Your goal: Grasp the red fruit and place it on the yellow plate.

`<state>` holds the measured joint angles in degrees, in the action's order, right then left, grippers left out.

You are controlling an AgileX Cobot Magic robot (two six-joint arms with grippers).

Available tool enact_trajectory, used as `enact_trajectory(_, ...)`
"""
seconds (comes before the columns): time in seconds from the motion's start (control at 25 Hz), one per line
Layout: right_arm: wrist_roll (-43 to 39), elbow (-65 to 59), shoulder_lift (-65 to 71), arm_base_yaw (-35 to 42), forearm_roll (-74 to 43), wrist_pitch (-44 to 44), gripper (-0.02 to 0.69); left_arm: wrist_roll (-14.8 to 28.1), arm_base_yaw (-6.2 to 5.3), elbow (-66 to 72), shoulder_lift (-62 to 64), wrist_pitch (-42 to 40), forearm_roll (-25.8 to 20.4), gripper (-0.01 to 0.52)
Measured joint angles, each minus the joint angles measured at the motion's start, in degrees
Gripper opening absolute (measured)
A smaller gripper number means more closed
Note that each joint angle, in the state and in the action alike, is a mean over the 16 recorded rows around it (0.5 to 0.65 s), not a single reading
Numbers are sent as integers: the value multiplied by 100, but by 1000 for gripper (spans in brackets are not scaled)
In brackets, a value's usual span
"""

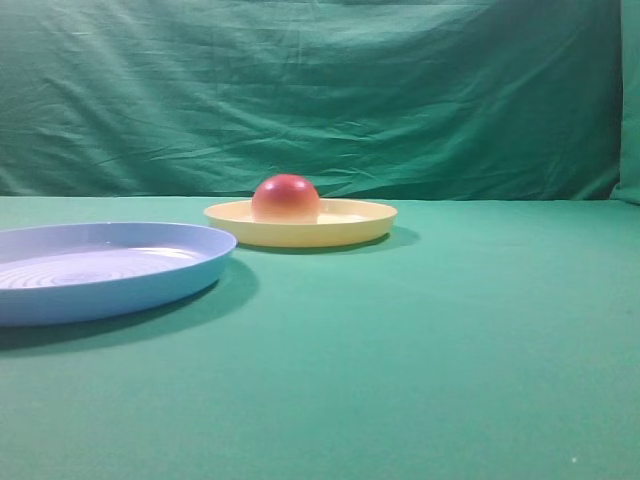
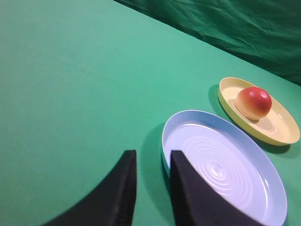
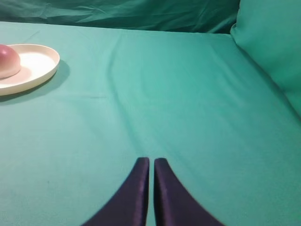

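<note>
The smooth red dome-shaped fruit (image 1: 286, 198) already sits on the shallow pale-yellow plastic plate (image 1: 355, 228). The right gripper (image 3: 151, 165) is closed and empty; the left gripper (image 2: 153, 162), seemingly a little apart, holds nothing. Best keep both arms away.

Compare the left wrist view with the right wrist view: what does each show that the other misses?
Only the left wrist view shows the large light-blue ringed plastic plate and the left gripper, its dark fingers slightly apart and holding nothing. Only the right wrist view shows the right gripper, shut and holding nothing, over bare green cloth. Both show the dome-shaped red fruit resting on the shallow pale-yellow round plate, away from both grippers.
</note>
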<state>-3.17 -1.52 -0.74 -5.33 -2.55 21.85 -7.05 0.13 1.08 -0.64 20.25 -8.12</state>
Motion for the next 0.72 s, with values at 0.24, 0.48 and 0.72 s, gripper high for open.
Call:
enact_trajectory(0.24,0,0,0,0,0,4,0,0,0,0,0,0,0,157)
enact_trajectory(0.48,0,0,0,0,0,4,0,0,0,0,0,0,0,157)
enact_trajectory(0.72,0,0,0,0,0,4,0,0,0,0,0,0,0,157)
